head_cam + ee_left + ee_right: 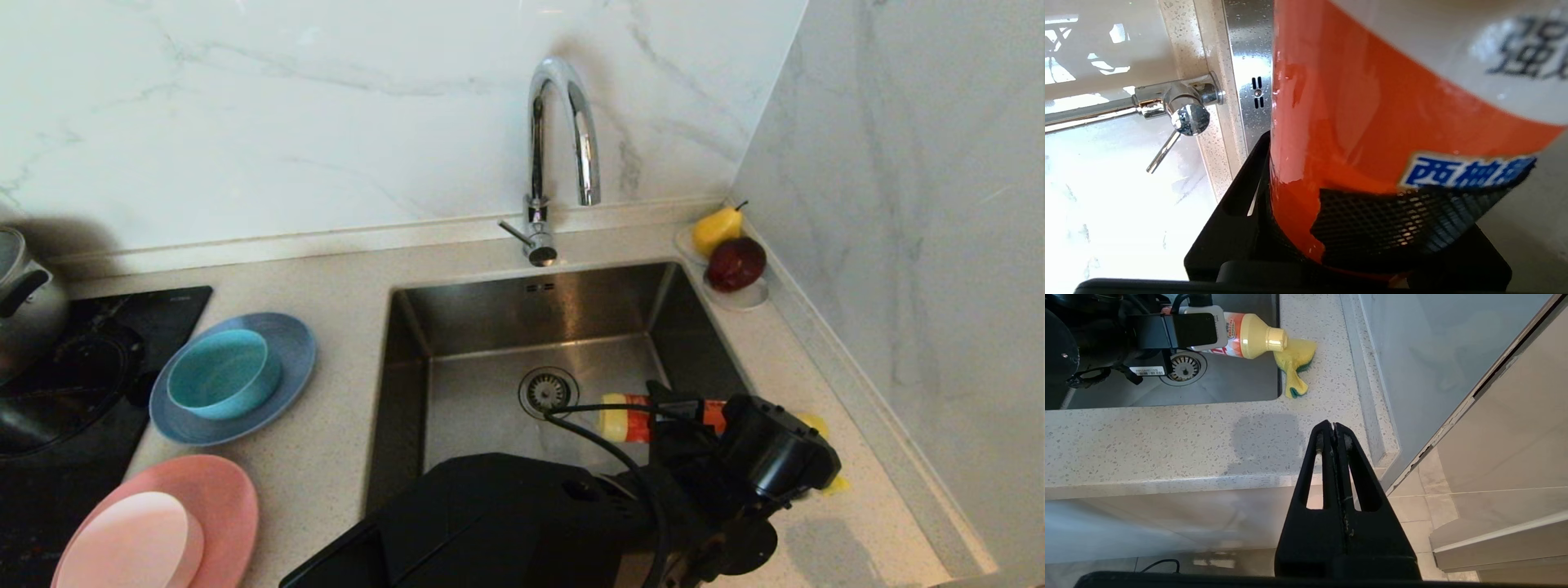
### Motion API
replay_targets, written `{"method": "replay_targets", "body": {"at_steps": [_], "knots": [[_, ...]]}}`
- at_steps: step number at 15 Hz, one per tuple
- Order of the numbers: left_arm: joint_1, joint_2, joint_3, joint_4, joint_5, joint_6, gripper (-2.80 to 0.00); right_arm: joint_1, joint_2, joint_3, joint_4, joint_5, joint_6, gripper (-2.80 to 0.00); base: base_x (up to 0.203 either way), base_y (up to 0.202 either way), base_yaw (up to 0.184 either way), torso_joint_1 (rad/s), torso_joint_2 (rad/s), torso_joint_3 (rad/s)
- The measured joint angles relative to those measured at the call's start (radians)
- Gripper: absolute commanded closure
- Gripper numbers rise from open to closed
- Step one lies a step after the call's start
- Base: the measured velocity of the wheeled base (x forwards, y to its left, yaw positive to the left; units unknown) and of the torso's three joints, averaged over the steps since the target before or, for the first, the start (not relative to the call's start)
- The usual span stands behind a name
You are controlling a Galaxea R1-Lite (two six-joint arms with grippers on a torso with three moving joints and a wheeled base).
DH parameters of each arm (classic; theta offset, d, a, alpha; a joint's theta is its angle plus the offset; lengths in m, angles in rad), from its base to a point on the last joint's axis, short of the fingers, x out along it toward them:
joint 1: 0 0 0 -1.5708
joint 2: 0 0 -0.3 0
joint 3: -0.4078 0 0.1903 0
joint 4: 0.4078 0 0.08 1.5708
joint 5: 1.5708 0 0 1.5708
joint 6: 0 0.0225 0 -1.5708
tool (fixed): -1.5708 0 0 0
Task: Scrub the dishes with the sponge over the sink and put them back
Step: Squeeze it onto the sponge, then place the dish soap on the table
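Observation:
My left gripper [684, 415] reaches across the sink [490, 322] and is shut on the orange detergent bottle [1355, 122], held level over the basin's right edge. The bottle's yellow cap [1274, 339] touches the yellow-green sponge [1296, 361], which lies crumpled on the counter just right of the sink. The teal bowl [220, 371] sits in the blue plate [290, 347] left of the sink. The pale pink bowl [131, 543] rests on the pink plate [224, 490] at the front left. My right gripper [1334, 426] hangs shut and empty off the counter's front edge.
A chrome faucet [563, 122] arches over the sink's back rim. A steel pot [24, 302] stands on the black cooktop [90, 359] at far left. A small dish [739, 298] with a pear and a red fruit sits in the back right corner by the wall.

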Motion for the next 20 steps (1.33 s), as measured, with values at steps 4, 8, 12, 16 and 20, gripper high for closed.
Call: {"method": "replay_targets", "body": {"at_steps": [4, 8, 12, 16, 20], "knots": [[-0.001, 0.003, 0.000, -0.002, 0.000, -0.003, 0.00, 0.000, 0.000, 0.000, 0.000, 0.000, 0.000, 0.00, 0.000, 0.000, 0.000, 0.000, 0.00, 0.000], [-0.001, 0.003, 0.000, -0.013, 0.000, -0.001, 0.00, 0.000, 0.000, 0.000, -0.001, 0.000, 0.000, 0.00, 0.000, 0.000, 0.000, 0.000, 0.00, 0.000], [-0.001, 0.002, 0.000, -0.014, 0.000, -0.003, 0.00, 0.000, 0.000, 0.000, 0.000, 0.000, 0.000, 0.00, 0.000, 0.000, 0.000, 0.000, 0.00, 0.000], [-0.001, 0.001, 0.000, -0.018, 0.000, -0.008, 0.00, 0.000, 0.000, 0.000, 0.000, 0.000, 0.000, 0.00, 0.000, 0.000, 0.000, 0.000, 0.00, 0.000], [-0.001, -0.005, 0.000, -0.141, -0.007, -0.011, 0.00, 0.000, 0.000, 0.000, 0.000, 0.000, 0.000, 0.00, 0.000, 0.000, 0.000, 0.000, 0.00, 0.000]]}}
